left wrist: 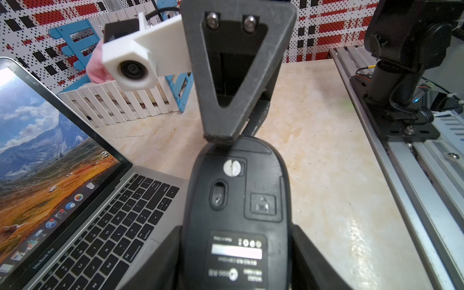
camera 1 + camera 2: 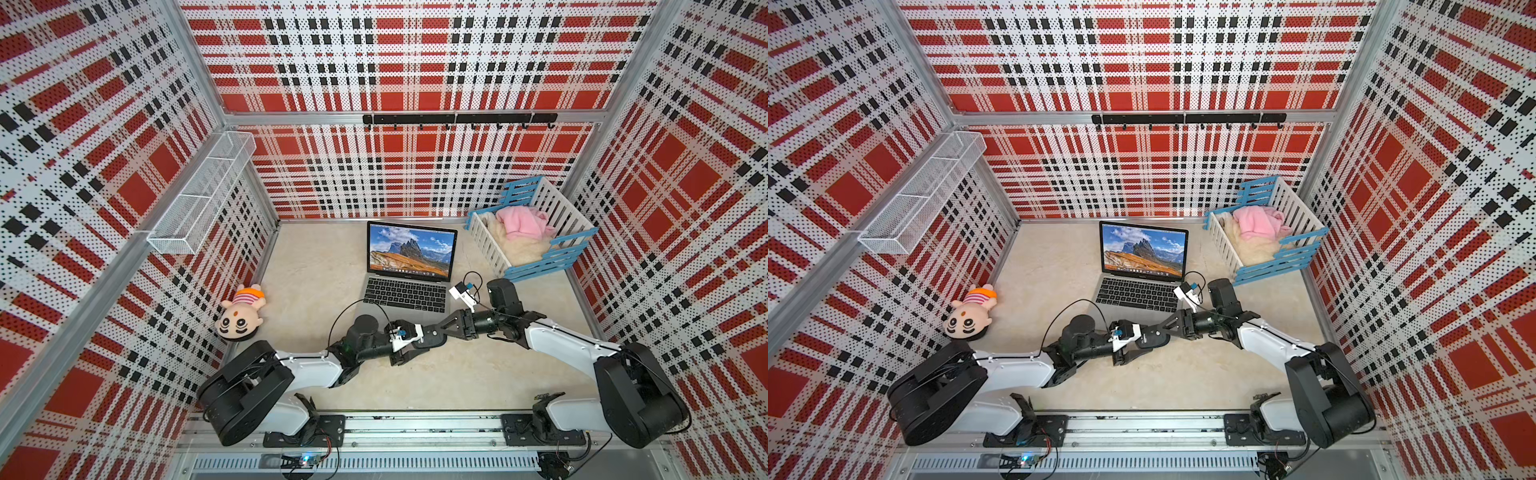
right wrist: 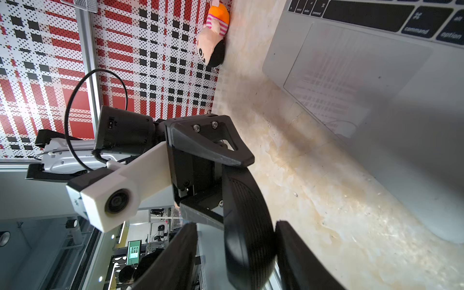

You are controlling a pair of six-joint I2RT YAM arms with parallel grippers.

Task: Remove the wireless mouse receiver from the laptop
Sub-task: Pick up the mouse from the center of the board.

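Over the surface (image 1: 326, 175), left claw (image 1: 236, 233) holds the black mouse (image 1: 236, 188); right claw (image 3: 236, 224) sits half open round its end. Tugging might drop it.

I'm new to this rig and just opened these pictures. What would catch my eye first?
The red, black and white plaid walls all round strike first. Toward the back of the table stands an open laptop showing a mountain scene. Just in front of it the left tool clamps a black mouse, while the right tool stands open around its free end.
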